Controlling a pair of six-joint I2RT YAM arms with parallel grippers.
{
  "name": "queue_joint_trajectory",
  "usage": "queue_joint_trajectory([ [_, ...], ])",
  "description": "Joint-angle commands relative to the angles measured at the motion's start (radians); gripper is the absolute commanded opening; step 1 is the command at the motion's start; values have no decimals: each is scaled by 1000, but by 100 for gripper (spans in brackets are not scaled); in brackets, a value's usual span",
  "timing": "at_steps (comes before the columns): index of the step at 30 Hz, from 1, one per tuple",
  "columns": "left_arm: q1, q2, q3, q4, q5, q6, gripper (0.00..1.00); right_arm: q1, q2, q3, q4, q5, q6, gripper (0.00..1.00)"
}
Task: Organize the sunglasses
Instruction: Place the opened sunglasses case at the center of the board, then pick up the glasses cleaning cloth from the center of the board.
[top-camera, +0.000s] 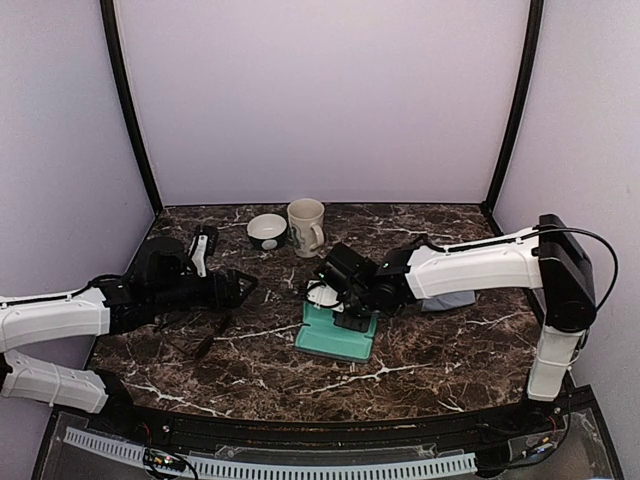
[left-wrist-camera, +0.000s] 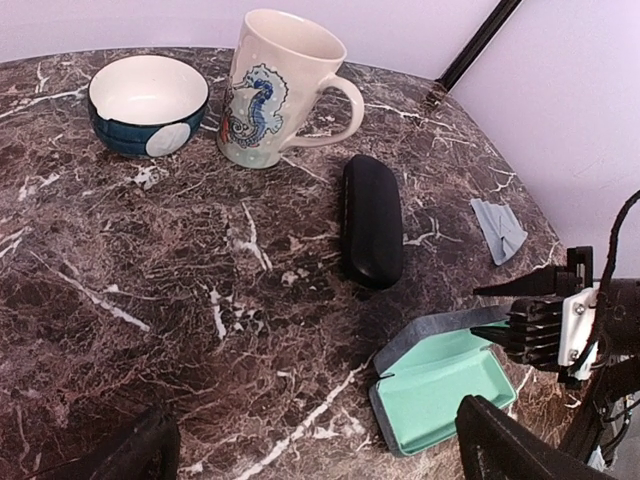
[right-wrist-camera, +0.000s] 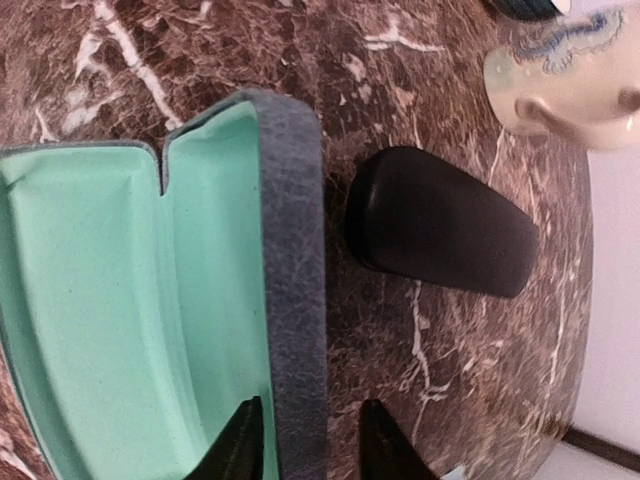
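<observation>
The grey-blue case (right-wrist-camera: 290, 290) lies open on the marble, showing its mint lining (top-camera: 338, 333). My right gripper (right-wrist-camera: 300, 450) straddles the rim of the raised lid, one finger inside and one outside. Its jaws stand slightly apart, with a gap on the outer side. In the top view it hovers over the case's far edge (top-camera: 350, 318). Thin dark sunglasses (top-camera: 205, 338) seem to lie on the table just in front of my left gripper (top-camera: 240, 288). That gripper (left-wrist-camera: 320, 460) is wide open with only bare marble between its fingers. The wrist views show no sunglasses.
A shut black oblong case (left-wrist-camera: 372, 222) lies between the open case and the seahorse mug (left-wrist-camera: 275, 90). A blue-and-white bowl (left-wrist-camera: 148, 102) stands left of the mug. A grey cloth (left-wrist-camera: 497, 228) lies at the right. A small dark object (top-camera: 203, 248) rests by the left arm.
</observation>
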Motion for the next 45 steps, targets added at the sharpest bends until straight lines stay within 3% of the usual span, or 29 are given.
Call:
queue_joint_trajectory([
  [1,4,20,-17,5,18,-8,99,6,-22,-2,50,28,26,43],
  [6,4,33,-20,17,28,-13,99,5,-68,-23,64,27,68,63],
  [13,4,24,-19,23,31,-8,99,-70,-257,-124,82,-100,231,72],
  [19,4,24,-24,47,52,-11,99,-316,-451,-256,77,-188,485,69],
  [24,3,38,-21,71,90,-4,98,-628,-454,-320,41,-244,645,64],
  [27,3,35,-24,68,98,-1,96,-736,-427,-349,69,-253,683,63],
  [35,2,16,-28,67,121,11,92,-915,-281,-366,132,-244,686,54],
  [45,3,42,-27,90,146,16,91,-992,-124,-345,178,-310,660,41],
])
